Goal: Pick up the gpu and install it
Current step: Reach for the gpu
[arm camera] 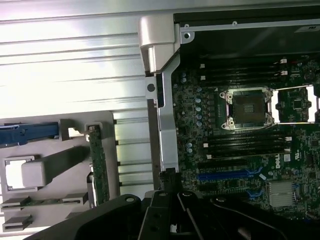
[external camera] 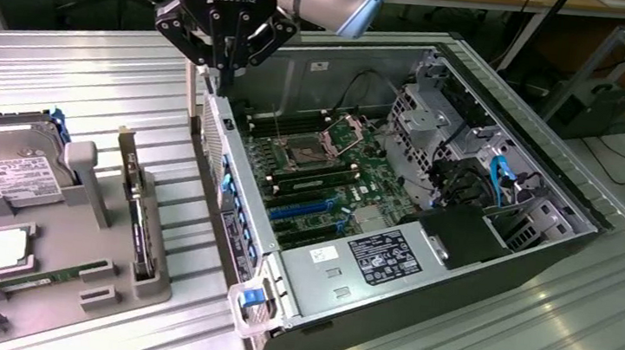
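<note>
1. Dark and thin, the gpu (external camera: 142,227) is standing on its long edge in a slot of the grey holder (external camera: 56,292), which is lying near the bench (external camera: 90,73) edge on the exterior view's left.
2. The claw (external camera: 223,63) is hovering well apart from it, above the rear wall of the open computer case (external camera: 233,210). It is shut, and it is carrying no card.
3. I am judging the card as light, stiff and fragile, with parts that are not tolerating pressure.
4. Taking it by the bare upper edge, near the silvery bracket (external camera: 127,151), is looking safest.
</note>
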`<state>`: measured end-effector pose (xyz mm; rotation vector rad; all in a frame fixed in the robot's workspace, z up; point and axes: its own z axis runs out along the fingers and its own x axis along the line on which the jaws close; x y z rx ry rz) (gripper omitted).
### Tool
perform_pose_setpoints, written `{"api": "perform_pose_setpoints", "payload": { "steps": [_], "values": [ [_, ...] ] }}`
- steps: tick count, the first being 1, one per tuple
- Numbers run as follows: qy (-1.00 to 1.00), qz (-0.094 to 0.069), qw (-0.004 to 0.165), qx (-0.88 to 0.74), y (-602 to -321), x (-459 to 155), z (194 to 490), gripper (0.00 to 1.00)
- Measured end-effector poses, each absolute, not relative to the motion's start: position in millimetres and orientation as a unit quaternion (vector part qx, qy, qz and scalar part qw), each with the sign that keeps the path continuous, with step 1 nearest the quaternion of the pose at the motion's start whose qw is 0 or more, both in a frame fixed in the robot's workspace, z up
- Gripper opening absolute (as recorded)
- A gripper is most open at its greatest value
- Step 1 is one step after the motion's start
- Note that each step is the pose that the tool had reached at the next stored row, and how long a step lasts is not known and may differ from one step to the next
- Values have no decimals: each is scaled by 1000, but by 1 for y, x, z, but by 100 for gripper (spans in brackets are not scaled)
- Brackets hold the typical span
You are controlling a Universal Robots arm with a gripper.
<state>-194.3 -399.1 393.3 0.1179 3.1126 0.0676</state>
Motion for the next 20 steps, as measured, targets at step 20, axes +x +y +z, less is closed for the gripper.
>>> {"api": "perform_pose_setpoints", "payload": {
  "steps": [20],
  "values": [
    [999,22,13,38,-399,-213,393,11]
  ]
}}
